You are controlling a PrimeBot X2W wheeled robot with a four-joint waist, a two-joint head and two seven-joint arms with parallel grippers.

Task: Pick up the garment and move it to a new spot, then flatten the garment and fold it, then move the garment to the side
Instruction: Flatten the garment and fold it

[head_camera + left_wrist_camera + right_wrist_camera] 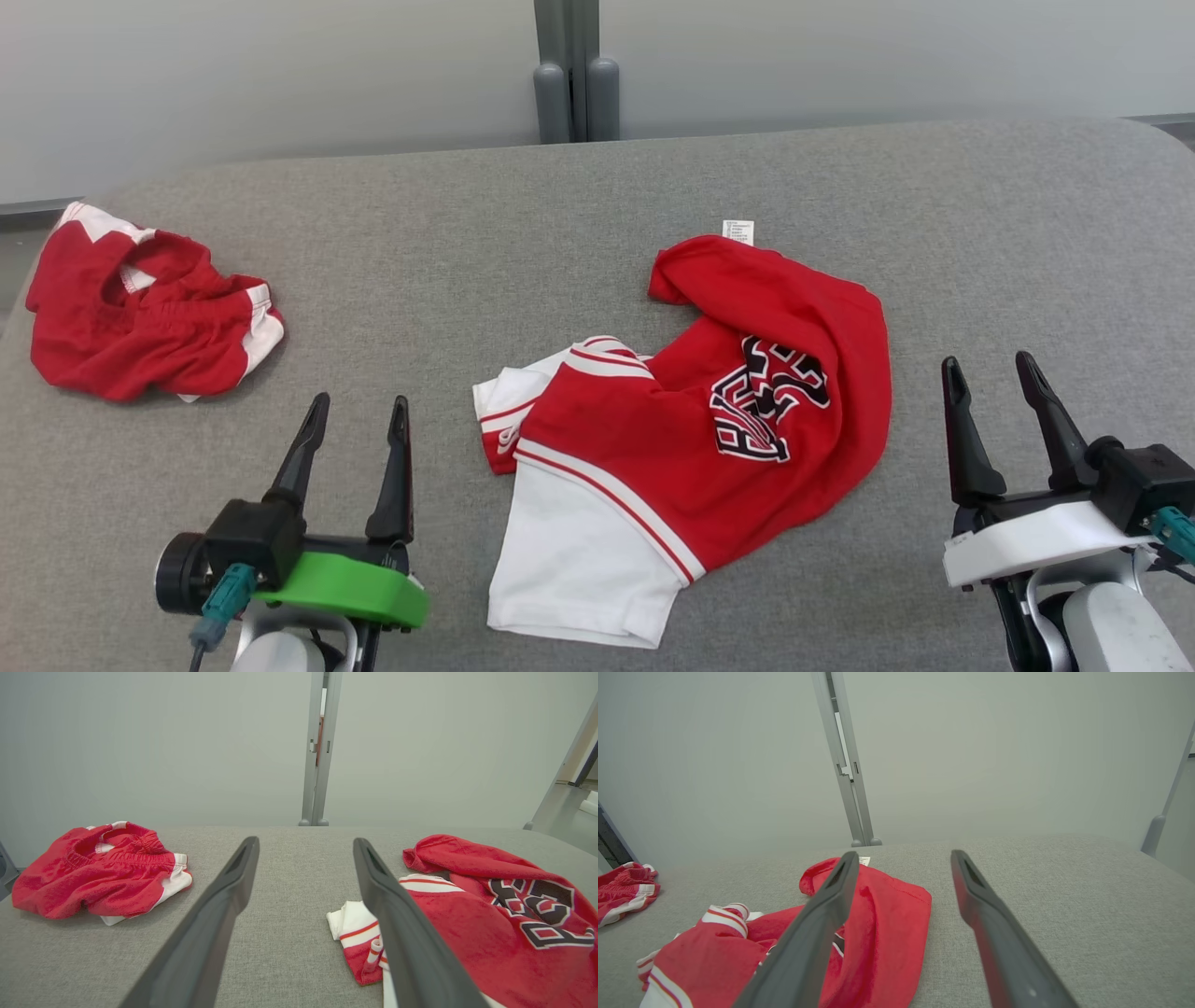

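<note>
Red jersey [691, 448] bunched at centre of table [448, 243]

White part nearest robot. Lies betw. left gripper [359, 403] & right gripper [988, 362], both spread wide, holding nothing. Red shorts [140, 317] well apart, far left

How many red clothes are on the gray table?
2. The crumpled red shorts lie at the far left; the red-and-white jersey lies in the middle. I see none hidden.
</note>
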